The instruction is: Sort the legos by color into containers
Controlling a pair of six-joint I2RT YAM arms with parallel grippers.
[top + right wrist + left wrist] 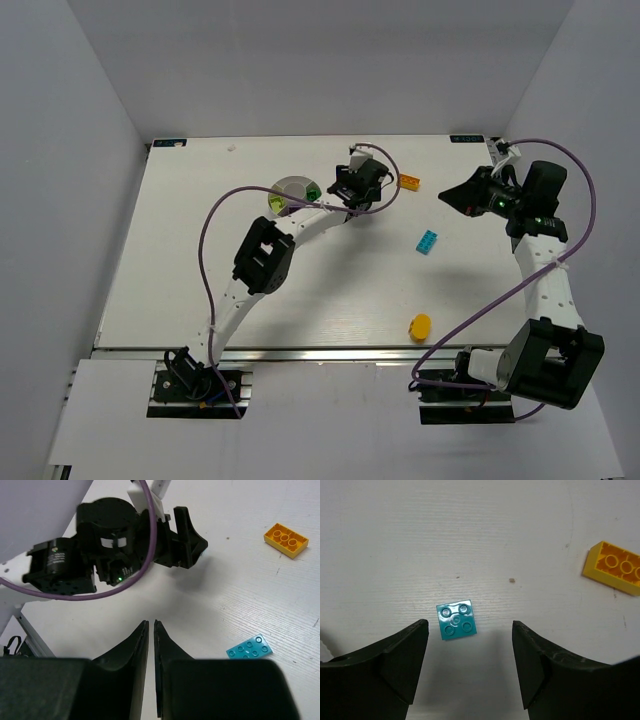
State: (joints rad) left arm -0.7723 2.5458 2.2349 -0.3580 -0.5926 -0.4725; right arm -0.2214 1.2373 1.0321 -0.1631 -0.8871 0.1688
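Observation:
A small teal square lego (456,619) lies flat on the table, just ahead of my left gripper (470,628), which is open and not touching it. From above, the left gripper (371,186) hides that brick. An orange lego (409,181) (615,567) (285,540) lies to its right. A cyan flat lego (428,241) (249,646) rests mid-table. The round white dish of containers (290,180) holds a green lego (313,191) and a lime lego (275,203). My right gripper (447,197) (151,623) is shut on nothing, raised and pointing left.
A yellow round piece (420,325) lies near the table's front edge. The left arm (262,255) crosses the table diagonally and covers part of the dish. Purple cables loop above both arms. White walls close in the table on three sides.

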